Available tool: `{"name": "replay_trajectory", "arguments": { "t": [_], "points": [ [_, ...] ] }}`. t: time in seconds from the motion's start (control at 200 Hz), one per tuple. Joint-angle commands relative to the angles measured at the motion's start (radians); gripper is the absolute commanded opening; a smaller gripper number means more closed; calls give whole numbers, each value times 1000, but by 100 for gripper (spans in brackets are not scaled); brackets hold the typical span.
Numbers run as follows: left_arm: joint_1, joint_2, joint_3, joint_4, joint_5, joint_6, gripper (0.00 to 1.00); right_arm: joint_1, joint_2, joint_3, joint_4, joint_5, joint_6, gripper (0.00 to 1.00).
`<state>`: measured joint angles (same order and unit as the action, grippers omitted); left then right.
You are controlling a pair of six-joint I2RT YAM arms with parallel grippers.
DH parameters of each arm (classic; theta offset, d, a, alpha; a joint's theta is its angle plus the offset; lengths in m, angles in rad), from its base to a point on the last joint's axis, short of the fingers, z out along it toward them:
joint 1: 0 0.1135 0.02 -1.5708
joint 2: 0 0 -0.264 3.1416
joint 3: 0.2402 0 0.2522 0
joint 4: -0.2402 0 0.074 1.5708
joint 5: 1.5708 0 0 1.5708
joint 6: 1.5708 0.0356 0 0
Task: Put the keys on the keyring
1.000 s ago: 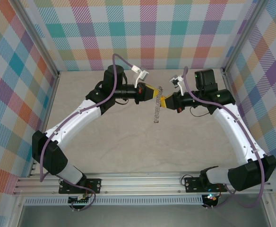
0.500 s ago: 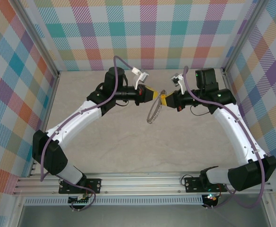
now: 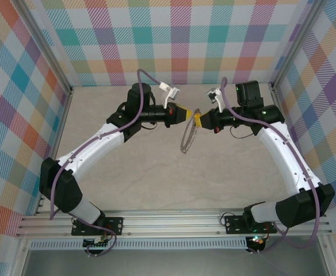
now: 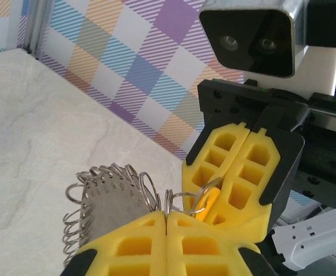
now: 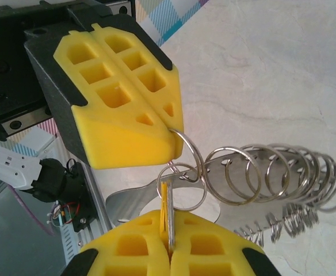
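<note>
Because the left end effector [image 3: 189, 114] is clamped on one loop of the keyring [image 4: 111, 198], which dangles beneath both tips, and the right end effector [image 3: 197, 119] pinches the key [image 5: 167, 208] against it, slight misalignment could send the key skidding off the wire onto the pale marbled desk [image 3: 156, 178]; plaid walls [image 3: 185, 34] enclose it.

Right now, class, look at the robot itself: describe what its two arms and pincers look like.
Left arm and right arm: white shells with black joint housings, a purple cable running along each. Left pincer and right pincer: bright yellow wedge fingers with square pockets, on black mounts.
</note>
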<state>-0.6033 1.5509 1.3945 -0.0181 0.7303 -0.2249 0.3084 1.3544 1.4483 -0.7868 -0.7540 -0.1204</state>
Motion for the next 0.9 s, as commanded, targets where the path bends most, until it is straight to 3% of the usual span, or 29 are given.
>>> {"name": "replay_trajectory", "arguments": {
  "t": [0.0,0.105,0.27,0.58,0.895],
  "points": [
    [20,-20,-12,66,-43,-43,5,6,23,35,33,-66,51,0],
    [31,-15,-17,72,-70,-66,18,9,52,40,46,-68,72,0],
    [56,-12,-22,71,-116,-100,29,7,112,59,59,-73,88,0],
    [147,-61,-64,42,-191,-136,35,7,286,153,82,-92,90,0],
    [209,-124,-120,18,-217,-156,37,7,553,397,60,-131,81,0]
  ]
}}
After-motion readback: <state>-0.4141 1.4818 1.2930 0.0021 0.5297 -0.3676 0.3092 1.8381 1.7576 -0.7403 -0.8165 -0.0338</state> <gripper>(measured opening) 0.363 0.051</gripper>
